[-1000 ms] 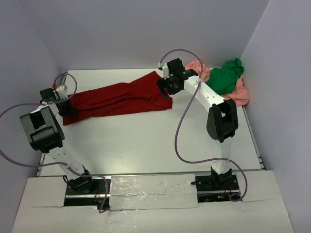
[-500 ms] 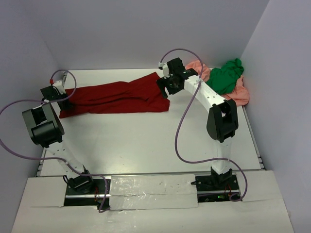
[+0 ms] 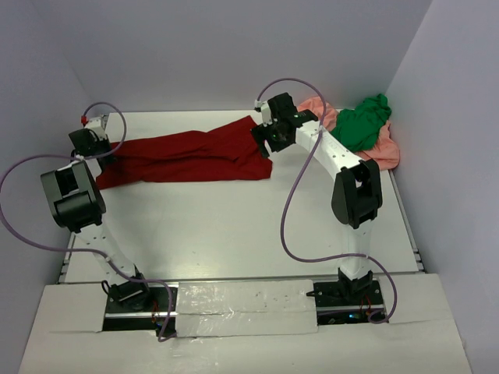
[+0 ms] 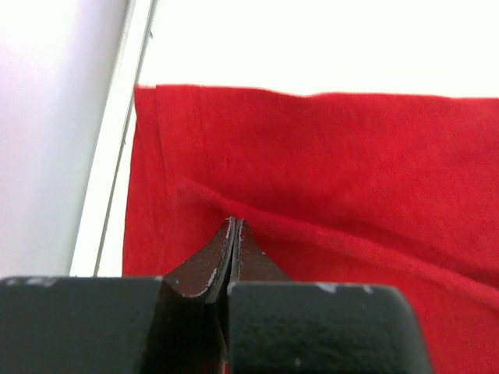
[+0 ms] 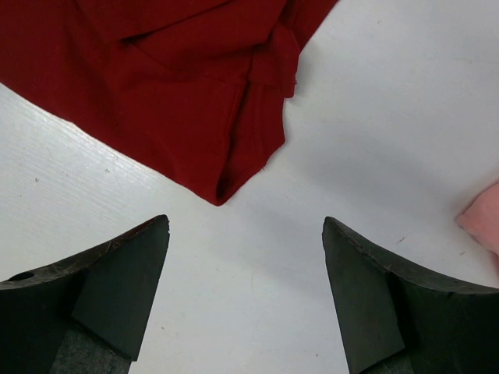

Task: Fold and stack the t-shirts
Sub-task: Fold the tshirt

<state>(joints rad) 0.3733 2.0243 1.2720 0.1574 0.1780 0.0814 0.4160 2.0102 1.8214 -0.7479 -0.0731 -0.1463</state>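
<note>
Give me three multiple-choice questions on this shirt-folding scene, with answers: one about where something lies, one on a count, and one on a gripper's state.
1. Where does the green t-shirt lie?
A. on the salmon-pink t-shirt, far right corner
B. at the near left edge
C. in the middle

2. How many t-shirts are on the table?
A. two
B. three
C. four

3. How does the left gripper stand?
A. wide open above bare surface
B. shut on the dark red t-shirt
C. shut on a green shirt

Answers:
1 A: the green cloth sits on the pink one in the far right corner.
2 B: one red, one green and one pink show.
3 B: the left wrist view shows its tips pinching a red fold.
</note>
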